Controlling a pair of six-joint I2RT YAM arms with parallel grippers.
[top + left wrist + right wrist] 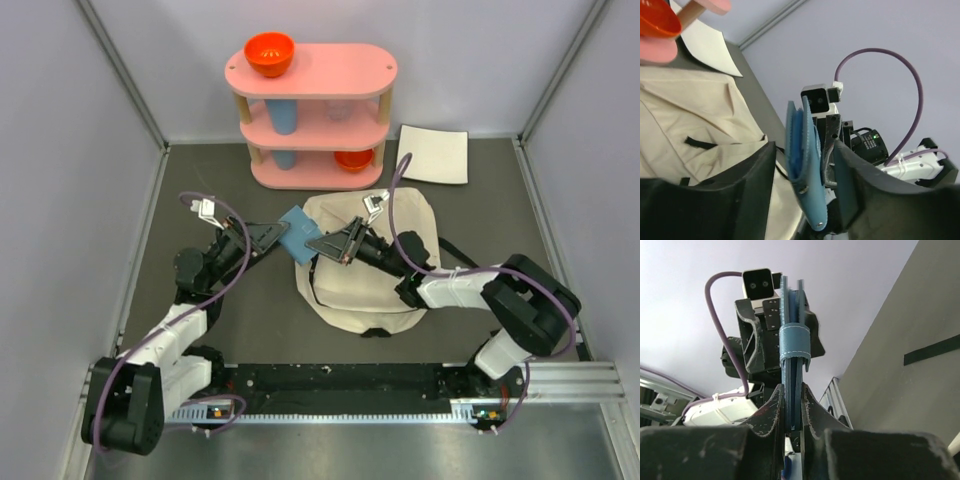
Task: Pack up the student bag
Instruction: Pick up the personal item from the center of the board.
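Note:
The cream student bag lies flat on the dark table in the middle, with black straps at its near edge. A flat blue stitched case hangs in the air over the bag's left upper corner. My right gripper is shut on one edge of the case. My left gripper is open, its jaws on either side of the case with gaps on both sides. The bag also shows in the left wrist view and in the right wrist view.
A pink three-tier shelf stands at the back, with an orange bowl on top, a blue cup in the middle and another orange bowl at the bottom. A white square sheet lies at the back right. Grey walls enclose the table.

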